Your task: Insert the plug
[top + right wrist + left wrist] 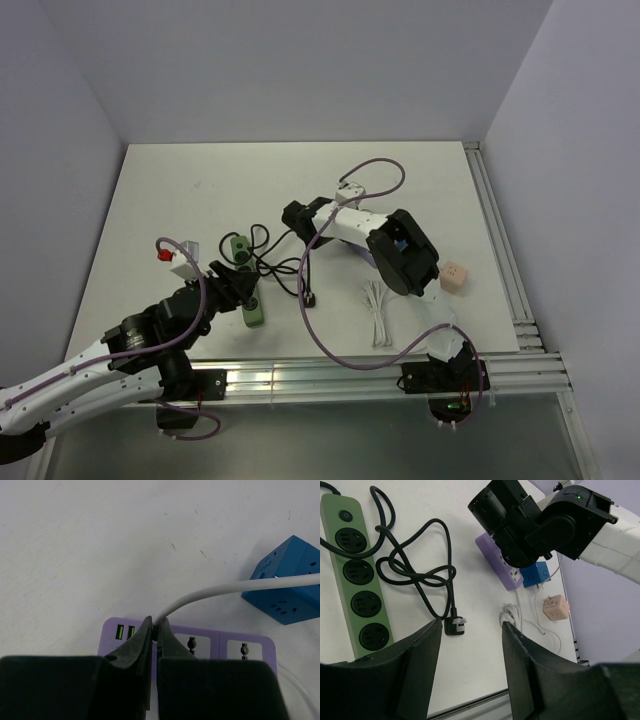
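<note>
Bare white table (200, 190) carrying a long green multi-socket strip (357, 585) and a shorter purple power strip (200, 632). The small bright blue boxy socket block rests on the table just beside the purple strip, in no socket. Right gripper (156, 630): fingers pinched on a thin white cable (215, 591) above the purple strip. Left gripper (471, 625): half spread, empty, hovering beside the green strip. Judged step: cable handling before insertion; the next move calls for pushing the held white cable's plug into the purple strip. No brand or text is legible, only a power symbol (345, 515)
</note>
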### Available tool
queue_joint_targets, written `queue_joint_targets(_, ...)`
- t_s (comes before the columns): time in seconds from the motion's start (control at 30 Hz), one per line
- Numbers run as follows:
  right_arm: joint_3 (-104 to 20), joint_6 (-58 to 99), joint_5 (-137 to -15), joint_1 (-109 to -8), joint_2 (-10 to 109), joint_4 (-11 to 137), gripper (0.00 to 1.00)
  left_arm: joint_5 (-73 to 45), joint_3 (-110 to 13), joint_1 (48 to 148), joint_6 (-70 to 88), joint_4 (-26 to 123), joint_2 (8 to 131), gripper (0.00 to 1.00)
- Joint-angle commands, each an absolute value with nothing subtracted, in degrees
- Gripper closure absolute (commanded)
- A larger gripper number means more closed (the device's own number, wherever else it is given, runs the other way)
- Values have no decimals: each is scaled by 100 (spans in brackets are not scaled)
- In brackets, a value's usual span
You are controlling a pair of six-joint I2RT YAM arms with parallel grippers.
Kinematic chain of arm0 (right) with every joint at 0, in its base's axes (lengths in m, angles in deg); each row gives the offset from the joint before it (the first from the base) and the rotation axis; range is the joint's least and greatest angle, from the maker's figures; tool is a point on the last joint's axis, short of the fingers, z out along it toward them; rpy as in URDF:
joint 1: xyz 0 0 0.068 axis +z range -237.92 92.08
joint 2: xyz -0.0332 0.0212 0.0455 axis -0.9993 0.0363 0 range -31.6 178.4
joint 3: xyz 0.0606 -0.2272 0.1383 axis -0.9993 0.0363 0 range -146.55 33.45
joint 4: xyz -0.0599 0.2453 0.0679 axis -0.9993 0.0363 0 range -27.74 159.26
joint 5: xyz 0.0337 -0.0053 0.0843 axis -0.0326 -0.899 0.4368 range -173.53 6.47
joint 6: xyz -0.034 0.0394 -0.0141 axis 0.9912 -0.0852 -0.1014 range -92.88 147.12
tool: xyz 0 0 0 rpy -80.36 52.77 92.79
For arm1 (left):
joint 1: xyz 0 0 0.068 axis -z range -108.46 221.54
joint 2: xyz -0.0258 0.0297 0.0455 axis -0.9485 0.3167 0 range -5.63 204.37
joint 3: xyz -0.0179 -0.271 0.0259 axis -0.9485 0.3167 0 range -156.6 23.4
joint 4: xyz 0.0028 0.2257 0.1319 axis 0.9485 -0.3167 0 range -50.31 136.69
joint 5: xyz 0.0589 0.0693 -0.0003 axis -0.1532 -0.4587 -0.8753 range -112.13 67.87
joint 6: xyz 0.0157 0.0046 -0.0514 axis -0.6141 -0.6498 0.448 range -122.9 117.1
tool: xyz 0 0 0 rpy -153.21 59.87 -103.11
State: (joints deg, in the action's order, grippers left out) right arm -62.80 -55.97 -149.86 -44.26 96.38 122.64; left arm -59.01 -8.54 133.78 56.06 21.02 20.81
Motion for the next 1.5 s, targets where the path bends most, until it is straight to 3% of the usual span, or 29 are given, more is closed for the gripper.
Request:
queue_joint_targets(0.0, -5920, -5552, -14752, -4398, 9699, 12063, 100, -5887, -877, 13394, 5493, 2217, 2030, 43)
queue_joint_targets(0.37, -4461, -5119, -14462, -4310, 8995, 10647, 100, -5922, -815, 13394, 5555, 2112, 1854, 44)
queue_joint_targets(0.77, -4021, -4927, -14199, -3967, 8723, 10568, 100, -5931, -833, 13394, 5634, 1954, 1757, 44)
queue_joint_targets(0.97, -3397, -4153, -13583, -3976, 8459, 9549, 100, -5878, -771, 13394, 5686, 1962, 1625, 44)
queue_joint_targets(1.13, -3493, -4380, -13653, -3880, 8783, 9838, 100, -5869, -815, 13394, 5722, 1918, 1713, 44)
queue_joint_targets(1.47, -2939, -4557, -13213, -3800, 8749, 9029, 100, -5843, -771, 13394, 5818, 1936, 1748, 44)
